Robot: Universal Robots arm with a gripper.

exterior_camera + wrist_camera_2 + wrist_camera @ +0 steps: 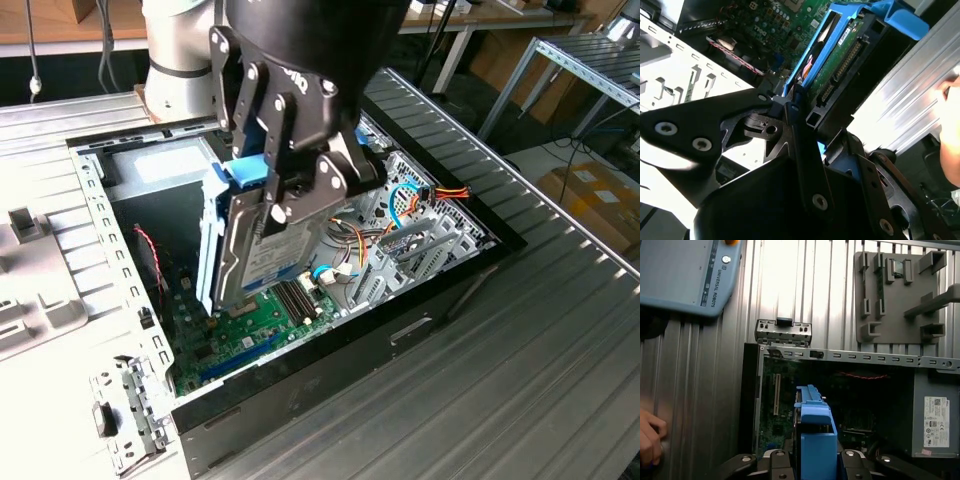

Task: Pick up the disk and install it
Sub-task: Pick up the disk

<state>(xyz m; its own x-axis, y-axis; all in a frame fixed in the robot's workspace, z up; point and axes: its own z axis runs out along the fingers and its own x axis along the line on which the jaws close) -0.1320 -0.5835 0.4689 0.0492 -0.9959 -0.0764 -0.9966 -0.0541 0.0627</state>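
— At the exterior view's left, what sat on the desk?

— A grey fixture plate; just beside it ran the perforated rim of the open computer case, which lay on its side with its panel off.

— And in the middle?

— The claw was clamped on the disk; the disk hung on edge and tilted, its blue end tab uppermost, its lower end dipped into the case above the green motherboard; I could not tell whether it touched anything there.

— To the right of it?

— Coloured cables and metal brackets inside the case, near the disk but apart from it; then bare ribbed desk.

— The wrist views?

— In the second wrist view the disk stood out from the claw toward the board; in the first wrist view its blue carrier sat over the case's opening; a person's hand rested on the desk outside the case, and a teach pendant lay there too.

— Which step, then?

— Picking up looked done; installing was in hand, not finished; seating the disk would, I judged, call for squaring the carrier with its bay and keeping clear of those cables.
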